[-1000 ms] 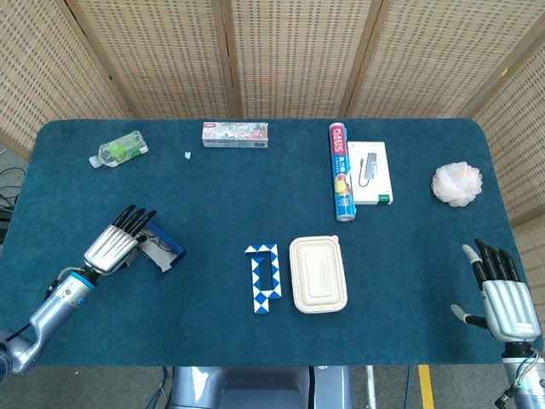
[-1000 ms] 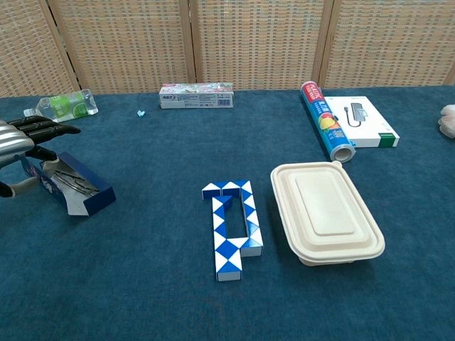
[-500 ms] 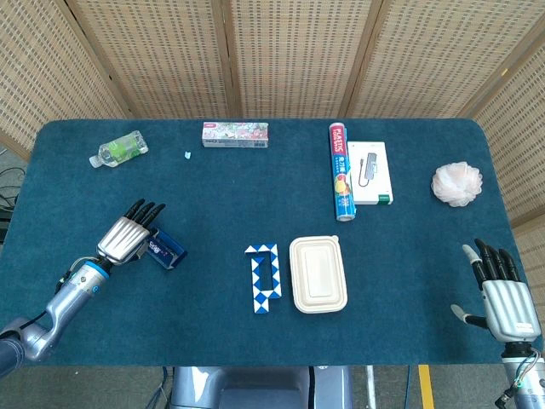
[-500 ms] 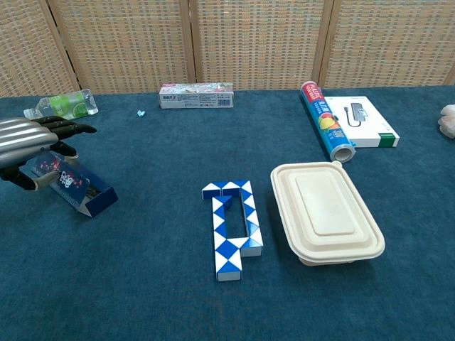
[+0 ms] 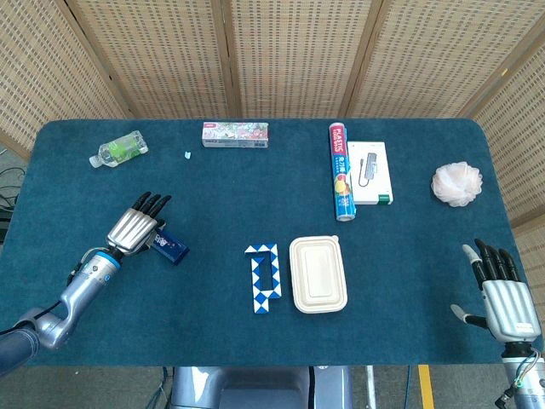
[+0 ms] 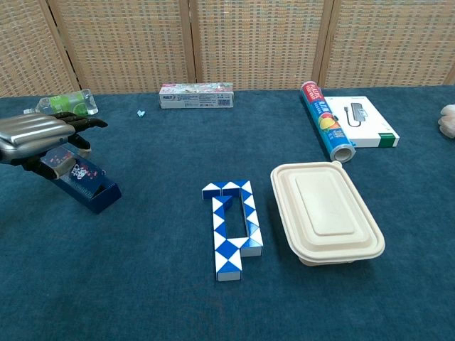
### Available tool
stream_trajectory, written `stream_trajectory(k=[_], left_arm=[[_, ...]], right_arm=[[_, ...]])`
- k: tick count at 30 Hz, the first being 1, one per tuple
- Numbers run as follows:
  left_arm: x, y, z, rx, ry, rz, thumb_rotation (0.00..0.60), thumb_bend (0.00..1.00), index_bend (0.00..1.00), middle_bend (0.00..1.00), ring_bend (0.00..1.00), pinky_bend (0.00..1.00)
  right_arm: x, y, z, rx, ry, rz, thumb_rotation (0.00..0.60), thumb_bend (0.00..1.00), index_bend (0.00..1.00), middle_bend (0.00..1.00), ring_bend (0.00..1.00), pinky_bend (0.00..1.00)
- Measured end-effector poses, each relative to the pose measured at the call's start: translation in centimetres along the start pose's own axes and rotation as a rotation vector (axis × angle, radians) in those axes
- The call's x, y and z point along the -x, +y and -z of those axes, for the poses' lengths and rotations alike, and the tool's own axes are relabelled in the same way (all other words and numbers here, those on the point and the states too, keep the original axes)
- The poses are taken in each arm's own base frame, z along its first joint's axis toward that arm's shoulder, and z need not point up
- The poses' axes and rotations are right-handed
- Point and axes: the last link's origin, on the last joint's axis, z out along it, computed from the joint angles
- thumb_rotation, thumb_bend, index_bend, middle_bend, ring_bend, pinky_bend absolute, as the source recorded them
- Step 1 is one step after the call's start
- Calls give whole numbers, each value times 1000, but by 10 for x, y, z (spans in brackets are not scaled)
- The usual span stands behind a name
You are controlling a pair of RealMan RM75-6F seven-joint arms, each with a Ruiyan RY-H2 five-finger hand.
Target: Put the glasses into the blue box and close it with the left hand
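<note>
The blue box (image 5: 171,247) lies on the left side of the blue table; in the chest view the box (image 6: 87,184) shows its patterned lid folded down over it. The glasses are hidden from both views. My left hand (image 5: 134,230) lies flat with fingers stretched out, resting on the far left end of the lid, and the same hand (image 6: 44,132) covers the box's left end in the chest view. It grips nothing. My right hand (image 5: 502,292) hovers at the table's front right corner, fingers spread and empty, far from the box.
A water bottle (image 5: 119,148), a toothpaste carton (image 5: 235,134), a foil roll (image 5: 341,170), a white carton (image 5: 371,172) and a pink puff (image 5: 457,183) line the back. A blue-white snake puzzle (image 5: 264,277) and a beige lidded container (image 5: 318,273) sit mid-table.
The box stood open with the glasses showing inside; its lid has since swung down over it. My left hand moved right and forward with the lid. The right hand stayed still.
</note>
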Motion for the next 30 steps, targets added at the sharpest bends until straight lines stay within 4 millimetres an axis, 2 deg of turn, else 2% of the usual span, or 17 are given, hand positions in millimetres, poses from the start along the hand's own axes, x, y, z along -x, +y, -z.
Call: stream_trajectory(k=[3, 6, 9, 12, 15, 22, 27, 30], left_arm=[[2, 1, -3, -7, -5, -10, 600, 521, 761, 0, 0, 0], [3, 2, -5, -12, -4, -13, 600, 518, 620, 0, 0, 0], [4, 3, -6, -16, 3, -17, 600, 512, 416, 0, 0, 0], [5, 3, -8, -19, 16, -22, 600, 492, 152, 0, 0, 0], [5, 4, -10, -20, 26, -24, 600, 476, 7, 0, 0, 0], [6, 6, -13, -22, 45, -28, 600, 425, 0, 0, 0, 0], [6, 6, -16, -29, 57, -28, 600, 301, 0, 0, 0, 0], [5, 5, -17, -38, 63, -17, 600, 259, 0, 0, 0, 0]], right_arm=[[0, 0, 0, 0, 0, 0, 600, 53, 0, 0, 0, 0], [0, 0, 0, 0, 1, 0, 600, 53, 0, 0, 0, 0], [0, 0, 0, 0, 1, 1, 600, 53, 0, 0, 0, 0], [0, 0, 0, 0, 1, 1, 600, 53, 0, 0, 0, 0], [0, 0, 0, 0, 1, 1, 600, 53, 0, 0, 0, 0], [0, 0, 0, 0, 1, 1, 600, 53, 0, 0, 0, 0], [0, 0, 0, 0, 1, 0, 600, 53, 0, 0, 0, 0], [0, 0, 0, 0, 1, 0, 600, 53, 0, 0, 0, 0]])
